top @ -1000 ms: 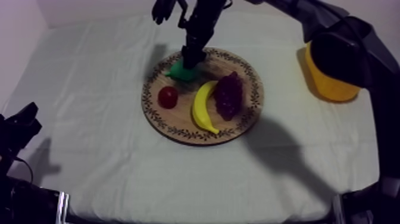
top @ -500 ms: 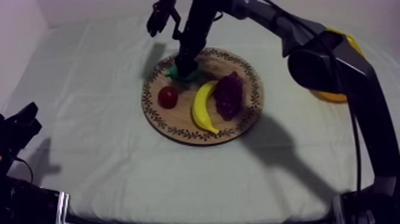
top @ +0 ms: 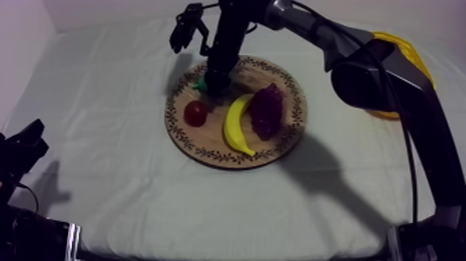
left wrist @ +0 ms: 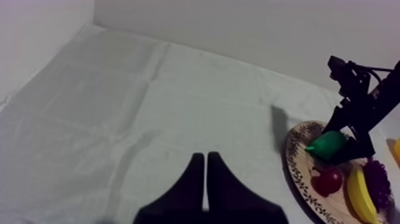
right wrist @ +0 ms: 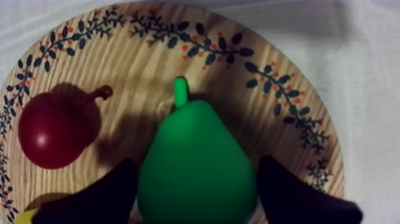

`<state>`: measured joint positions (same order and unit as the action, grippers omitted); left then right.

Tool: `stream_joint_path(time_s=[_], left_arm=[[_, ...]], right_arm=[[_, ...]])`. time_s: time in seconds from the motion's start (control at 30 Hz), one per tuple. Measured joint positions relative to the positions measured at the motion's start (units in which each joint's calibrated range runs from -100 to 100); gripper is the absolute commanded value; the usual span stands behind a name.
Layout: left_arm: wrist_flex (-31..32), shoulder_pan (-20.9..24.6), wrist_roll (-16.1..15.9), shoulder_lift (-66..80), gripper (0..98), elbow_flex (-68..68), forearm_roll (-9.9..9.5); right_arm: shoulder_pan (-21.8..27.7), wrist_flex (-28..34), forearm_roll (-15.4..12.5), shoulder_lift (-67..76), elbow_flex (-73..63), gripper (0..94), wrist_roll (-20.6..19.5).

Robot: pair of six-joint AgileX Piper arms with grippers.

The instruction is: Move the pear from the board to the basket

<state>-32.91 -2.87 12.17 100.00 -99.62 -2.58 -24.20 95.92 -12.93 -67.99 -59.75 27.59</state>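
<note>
Grey-white cloth (top: 125, 173) bears a round wooden board (top: 208, 150); right gripper (top: 213, 78), spread wide, straddles its smooth green pear (right wrist: 196, 161).

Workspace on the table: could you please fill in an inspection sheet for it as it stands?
Surface: grey-white cloth, faintly creased.
Job's things: green toy pear lying on the round wooden board with a patterned rim; yellow basket at the right side of the table.
Clutter: small red fruit, yellow banana and dark purple bunch of grapes on the board.
Grippers: right gripper down at the pear, fingers apart on either side of it; left gripper shut on nothing, over the cloth.
Cables: black, along the right arm.
Surroundings: pale wall behind the table.
</note>
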Motion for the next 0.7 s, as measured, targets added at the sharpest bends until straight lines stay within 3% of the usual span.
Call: stream_joint_path(time_s=[0.23, 0.7], left_arm=[[0.00, 0.00, 0.00, 0.00, 0.1, 0.00, 0.00], [0.00, 0.00, 0.00, 0.00, 0.1, 0.00, 0.00]], right_arm=[[0.57, -0.17, -0.32, 0.12, -1.02, 32.1, -0.14], [2.74, 0.11, -1.22, 16.92, 14.15, 30.2, 1.01]])
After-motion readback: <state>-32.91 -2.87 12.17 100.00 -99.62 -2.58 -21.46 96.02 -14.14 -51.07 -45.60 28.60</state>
